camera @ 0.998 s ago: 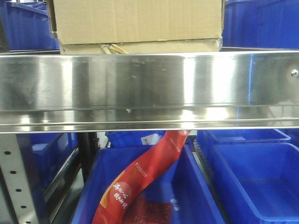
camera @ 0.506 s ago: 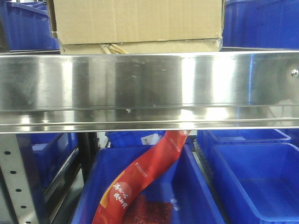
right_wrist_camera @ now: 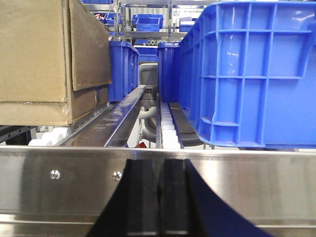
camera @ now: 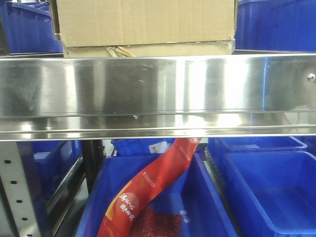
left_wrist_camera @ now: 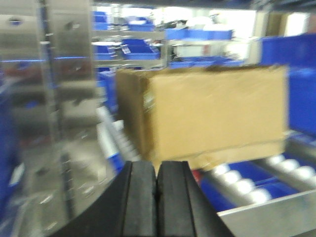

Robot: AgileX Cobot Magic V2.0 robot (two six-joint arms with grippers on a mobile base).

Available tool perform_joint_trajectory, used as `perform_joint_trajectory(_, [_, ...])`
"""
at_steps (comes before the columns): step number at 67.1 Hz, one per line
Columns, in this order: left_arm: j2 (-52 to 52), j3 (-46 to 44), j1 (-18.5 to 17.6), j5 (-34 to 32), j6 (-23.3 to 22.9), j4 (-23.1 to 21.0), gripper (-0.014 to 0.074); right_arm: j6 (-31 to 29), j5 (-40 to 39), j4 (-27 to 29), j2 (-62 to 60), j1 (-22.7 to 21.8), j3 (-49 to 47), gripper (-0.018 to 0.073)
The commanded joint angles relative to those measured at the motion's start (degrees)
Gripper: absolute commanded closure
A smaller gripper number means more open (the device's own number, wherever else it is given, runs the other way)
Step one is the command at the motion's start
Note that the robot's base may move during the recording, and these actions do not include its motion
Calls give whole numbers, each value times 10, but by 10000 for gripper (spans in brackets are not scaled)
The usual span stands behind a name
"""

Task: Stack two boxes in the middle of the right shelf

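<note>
Large cardboard box [camera: 143, 22] with flaps folded down on steel shelf [camera: 158, 94], top centre; left gripper [left_wrist_camera: 156, 197] and right gripper [right_wrist_camera: 159, 197] both closed, empty.

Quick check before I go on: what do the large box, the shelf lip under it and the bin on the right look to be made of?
Large box: tan corrugated cardboard by the look, matte, creased face.
Lower part of it, below the folded-down flap: the same tan board, with yellowish tape peeling at its front.
Shelf lip: polished steel, probably stainless; mirror-like, with streaked reflections.
Blue bin: moulded plastic, slightly glossy, with ribbed walls.
</note>
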Motion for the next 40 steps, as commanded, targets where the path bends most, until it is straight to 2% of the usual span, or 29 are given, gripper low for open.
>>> perform_joint_trajectory(1, [-27, 40, 27, 7, -2, -2, 707, -3, -13, 2, -1, -4, 1, 727])
perform_joint_trajectory(5, [-54, 77, 53, 4, 2, -31, 707, -3, -18, 2, -1, -4, 1, 727])
perform_joint_trajectory(8, [-70, 107, 75, -9, 24, -69, 707, -3, -18, 2, -1, -4, 1, 727])
perform_joint_trajectory(15, [-84, 173, 125, -56, 97, -156, 707, -3, -18, 2, -1, -4, 1, 727])
perform_joint_trajectory(20, [-84, 205, 161, -97, 160, -207, 707, -3, -18, 2, -1, -4, 1, 727])
perform_joint_trajectory(25, [-84, 239, 194, -154, 229, -276, 707, -3, -18, 2, -1, -4, 1, 727])
perform_joint_trajectory(28, [-84, 259, 209, -200, 254, -291, 707, -3, -18, 2, -1, -4, 1, 727])
perform_joint_trajectory(34, [-84, 296, 237, -283, 257, -297, 707, -3, -18, 2, -1, -4, 1, 727])
perform_joint_trajectory(38, [-84, 299, 253, -320, 257, -300, 707, -3, -18, 2, -1, -4, 1, 727])
perform_joint_trajectory(40, [-84, 299, 259, -314, 257, -304, 707, -3, -18, 2, -1, -4, 1, 727])
